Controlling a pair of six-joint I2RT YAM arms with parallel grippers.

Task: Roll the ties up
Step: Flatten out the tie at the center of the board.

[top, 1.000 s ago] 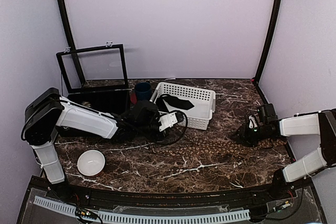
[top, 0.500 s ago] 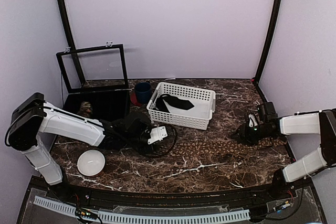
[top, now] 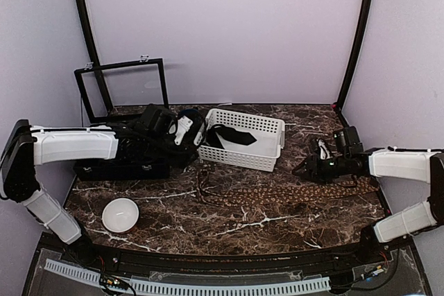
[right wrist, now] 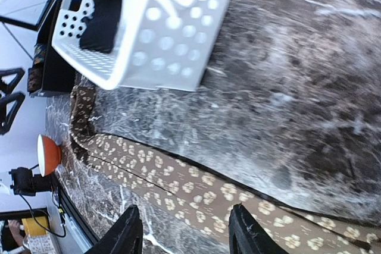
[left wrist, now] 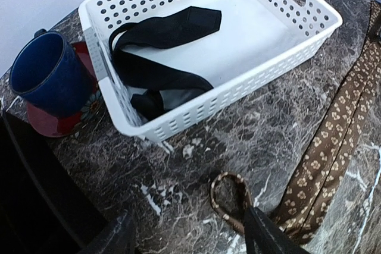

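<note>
Top external: both arms reach low, left claw (top: pixel 184 129) and right claw (top: pixel 304 169) spread apart.

A brown tie (top: pixel 277 193) (left wrist: pixel 333 147) (right wrist: pixel 196 184), dark with a fine repeating tan pattern, lay unrolled and flat on the marble table (top: pixel 229 230). It ran from the table's middle out toward 3 o'clock. Two strips ran side by side; whether this was one tie doubled could not be told. Its 9 o'clock end curled into a small narrow loop, at 6 o'clock of the white basket (top: pixel 239 159) (left wrist: pixel 250 78). A black tie (top: pixel 233 136) (left wrist: pixel 161 34) lay loosely crumpled inside that basket.
</note>
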